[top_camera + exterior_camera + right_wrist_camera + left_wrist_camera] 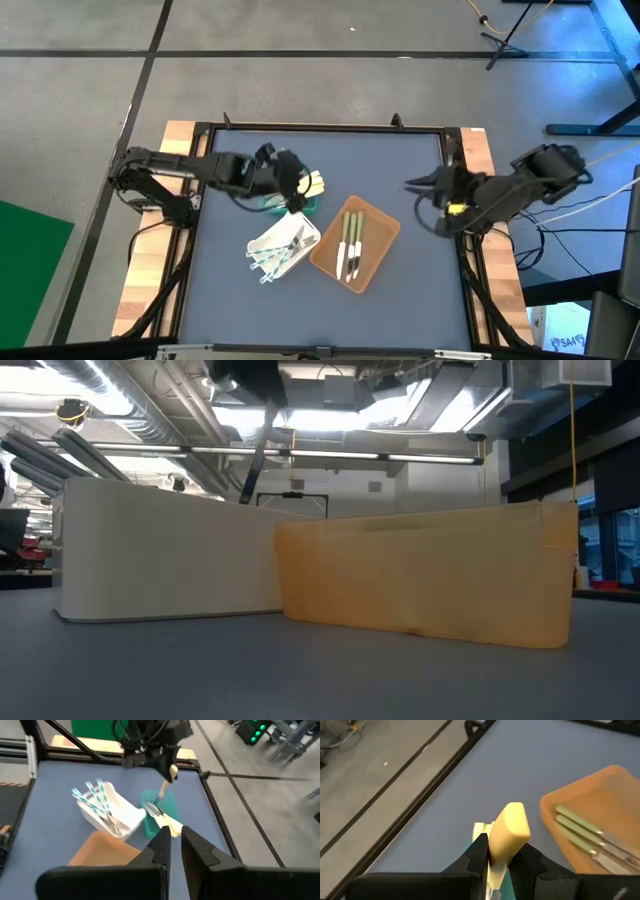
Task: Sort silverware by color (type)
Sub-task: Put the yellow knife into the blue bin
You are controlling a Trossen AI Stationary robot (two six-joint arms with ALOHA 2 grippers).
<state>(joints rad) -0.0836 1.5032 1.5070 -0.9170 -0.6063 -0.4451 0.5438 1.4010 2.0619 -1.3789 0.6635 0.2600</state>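
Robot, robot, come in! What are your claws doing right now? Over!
Left gripper shut on a pale yellow utensil, above the green tray. Right gripper shut, empty, moving near the table's right edge. Nothing in the way.

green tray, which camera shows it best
The right wrist view: the green tray lies open below the left gripper, cream utensils in it. The high view shows only a sliver under that arm, the left wrist view an edge, the low view nothing.
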